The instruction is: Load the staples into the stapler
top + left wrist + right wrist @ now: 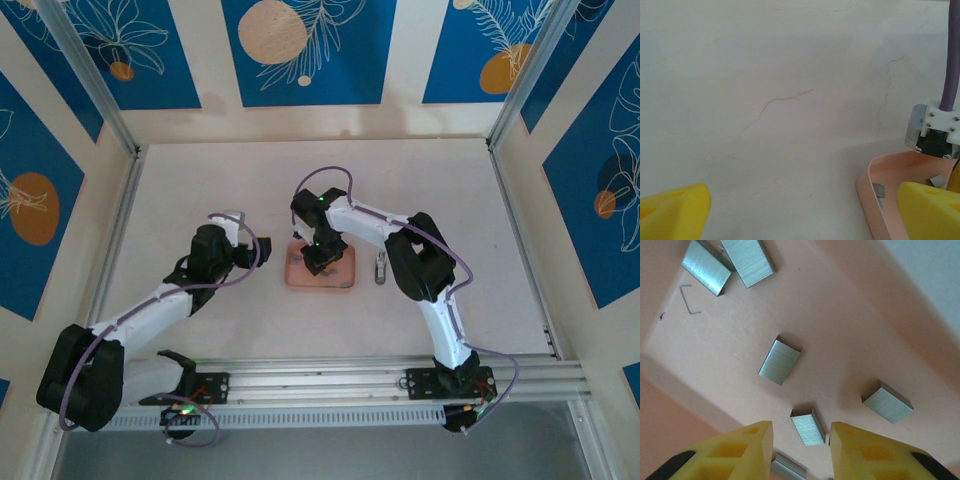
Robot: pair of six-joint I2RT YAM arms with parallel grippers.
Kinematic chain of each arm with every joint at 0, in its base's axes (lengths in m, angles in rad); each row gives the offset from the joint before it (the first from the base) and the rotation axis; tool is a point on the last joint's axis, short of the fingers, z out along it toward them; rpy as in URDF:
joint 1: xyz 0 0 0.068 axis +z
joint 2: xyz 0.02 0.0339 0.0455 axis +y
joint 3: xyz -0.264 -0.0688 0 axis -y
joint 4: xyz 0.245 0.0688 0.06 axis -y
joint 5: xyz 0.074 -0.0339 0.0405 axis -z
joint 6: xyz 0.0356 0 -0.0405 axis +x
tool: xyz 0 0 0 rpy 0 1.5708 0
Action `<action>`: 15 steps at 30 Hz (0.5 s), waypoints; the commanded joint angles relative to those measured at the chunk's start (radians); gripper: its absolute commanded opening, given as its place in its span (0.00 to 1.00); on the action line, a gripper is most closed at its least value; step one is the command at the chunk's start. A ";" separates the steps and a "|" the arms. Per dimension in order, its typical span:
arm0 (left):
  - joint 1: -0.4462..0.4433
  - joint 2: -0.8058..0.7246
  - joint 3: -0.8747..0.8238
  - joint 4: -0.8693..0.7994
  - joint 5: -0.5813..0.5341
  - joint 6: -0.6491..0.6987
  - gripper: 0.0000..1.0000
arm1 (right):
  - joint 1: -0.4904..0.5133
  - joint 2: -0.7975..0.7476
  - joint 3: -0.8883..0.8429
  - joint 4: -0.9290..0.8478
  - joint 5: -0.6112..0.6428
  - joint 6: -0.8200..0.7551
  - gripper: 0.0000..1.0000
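Several grey staples lie loose on the floor of the pink tray [850, 325]. One short strip [809, 427] sits between the yellow fingertips of my right gripper [801, 434], which is open with a gap on each side of it. Other strips [779, 360] [887, 403] lie further off. From above, the right gripper [318, 258] hangs low over the tray [340, 281]. The small grey stapler [380, 268] lies on the table just right of the tray. My left gripper [243, 250] is open over bare table left of the tray, holding nothing.
In the left wrist view the tray's rim [867, 195] curves in at the lower right, with staples [879, 190] inside and the right arm's wrist [935, 130] above it. A single bent staple [688, 300] lies near the tray's corner. Walls enclose the table.
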 commanded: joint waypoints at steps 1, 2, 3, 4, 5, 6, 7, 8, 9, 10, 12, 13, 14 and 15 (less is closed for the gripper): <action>0.013 -0.014 0.025 -0.018 0.012 0.006 0.95 | 0.006 0.031 0.025 -0.024 0.007 -0.008 0.35; 0.012 -0.015 0.026 -0.020 0.014 0.007 0.95 | 0.008 0.034 0.025 -0.028 0.015 -0.011 0.35; 0.013 -0.016 0.026 -0.020 0.013 0.007 0.95 | 0.012 0.038 0.025 -0.033 0.025 -0.013 0.36; 0.013 -0.017 0.024 -0.020 0.014 0.006 0.95 | 0.015 0.041 0.023 -0.034 0.033 -0.014 0.35; 0.013 -0.017 0.025 -0.019 0.014 0.007 0.95 | 0.015 0.043 0.021 -0.035 0.040 -0.013 0.35; 0.014 -0.018 0.022 -0.018 0.016 0.006 0.95 | 0.016 0.045 0.019 -0.035 0.044 -0.011 0.35; 0.013 -0.018 0.022 -0.018 0.017 0.007 0.95 | 0.017 0.048 0.017 -0.034 0.046 -0.008 0.35; 0.013 -0.019 0.022 -0.018 0.018 0.006 0.95 | 0.016 0.050 0.016 -0.032 0.047 -0.004 0.35; 0.013 -0.019 0.023 -0.018 0.019 0.007 0.95 | 0.019 0.053 0.015 -0.027 0.045 0.000 0.35; 0.012 -0.021 0.023 -0.018 0.020 0.006 0.95 | 0.020 0.054 0.013 -0.022 0.049 0.004 0.35; 0.013 -0.024 0.022 -0.020 0.020 0.007 0.95 | 0.023 0.057 0.008 -0.014 0.061 0.015 0.32; 0.013 -0.026 0.022 -0.020 0.020 0.009 0.95 | 0.023 0.060 0.006 -0.013 0.066 0.018 0.32; 0.013 -0.028 0.023 -0.020 0.019 0.009 0.95 | 0.025 0.062 0.004 -0.011 0.067 0.020 0.31; 0.013 -0.030 0.025 -0.023 0.020 0.011 0.95 | 0.024 0.064 0.000 -0.010 0.069 0.024 0.30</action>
